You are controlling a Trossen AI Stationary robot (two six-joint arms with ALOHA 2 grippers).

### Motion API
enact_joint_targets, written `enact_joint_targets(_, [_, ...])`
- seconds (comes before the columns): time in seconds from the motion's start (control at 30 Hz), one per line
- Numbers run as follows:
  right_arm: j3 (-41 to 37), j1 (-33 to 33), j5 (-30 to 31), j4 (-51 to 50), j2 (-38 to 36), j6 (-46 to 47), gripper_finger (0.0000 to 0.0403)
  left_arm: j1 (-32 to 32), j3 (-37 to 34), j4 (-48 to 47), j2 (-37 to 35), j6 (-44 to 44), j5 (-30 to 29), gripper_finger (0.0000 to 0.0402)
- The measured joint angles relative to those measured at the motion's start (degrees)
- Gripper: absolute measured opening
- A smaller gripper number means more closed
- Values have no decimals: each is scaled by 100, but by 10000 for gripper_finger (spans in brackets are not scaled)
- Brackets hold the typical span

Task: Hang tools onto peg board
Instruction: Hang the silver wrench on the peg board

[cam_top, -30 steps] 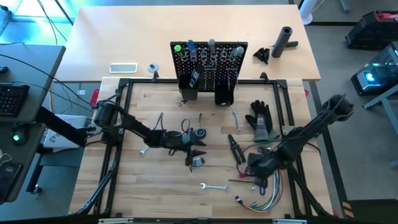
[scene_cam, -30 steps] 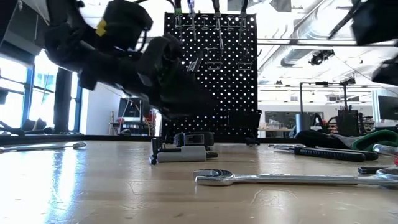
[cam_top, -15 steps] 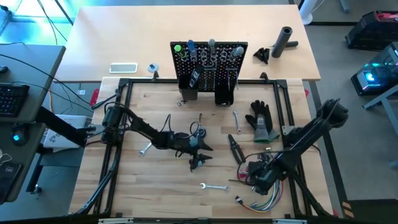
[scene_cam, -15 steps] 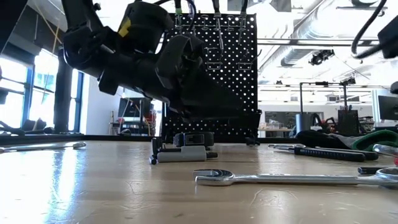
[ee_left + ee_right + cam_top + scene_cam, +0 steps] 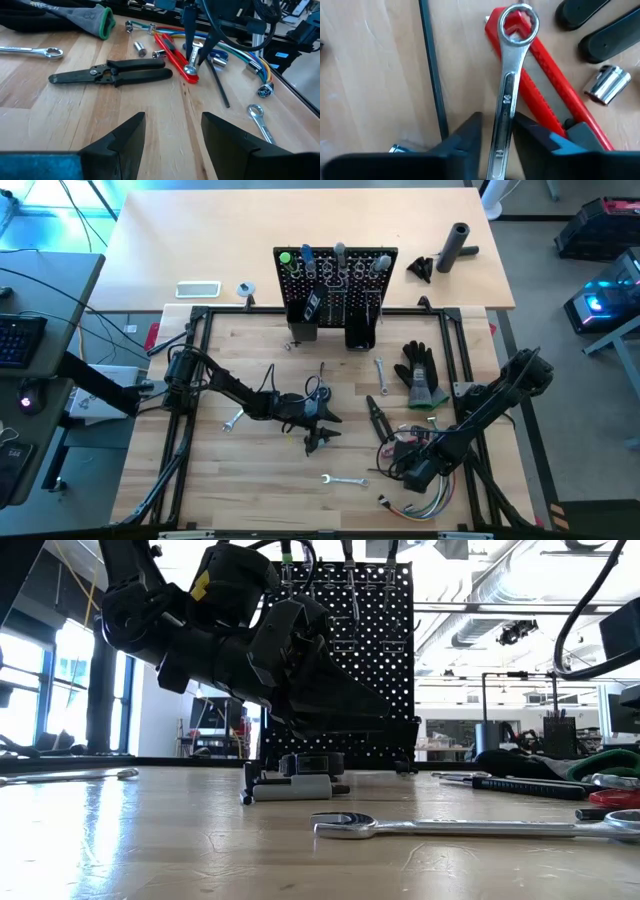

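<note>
surface (image 5: 250, 470): light wood | peg board (image 5: 335, 280): upright at far edge, well apart from right pincer (image 5: 496, 131) | left pincer (image 5: 172, 132): fingers apart, empty, mid-surface | silver wrench (image 5: 510, 85): shaft between right fingers, closing, grip unsure; long axis points forward, ring end over red-handled tool (image 5: 550, 107)

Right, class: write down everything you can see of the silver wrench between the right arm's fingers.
The silver wrench is a slim, shiny metal bar with stamped lettering along its shank and a ring end with a notched inner rim. It lies partly across the red-handled tool, its ring over that tool's end, above the wooden table. The right tool has a finger on each side of the shank. Its other end is hidden.
</note>
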Motion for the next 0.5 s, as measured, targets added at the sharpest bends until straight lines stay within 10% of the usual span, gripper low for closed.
enact_joint_targets(0.13, [-20,-1,63,32,-38,-35,29,0,0,-27,0,2,-1,188])
enact_joint_targets(0.5, [349,-21,395,-287,-169,-234,31,0,-4,-63,-17,9,-3,188])
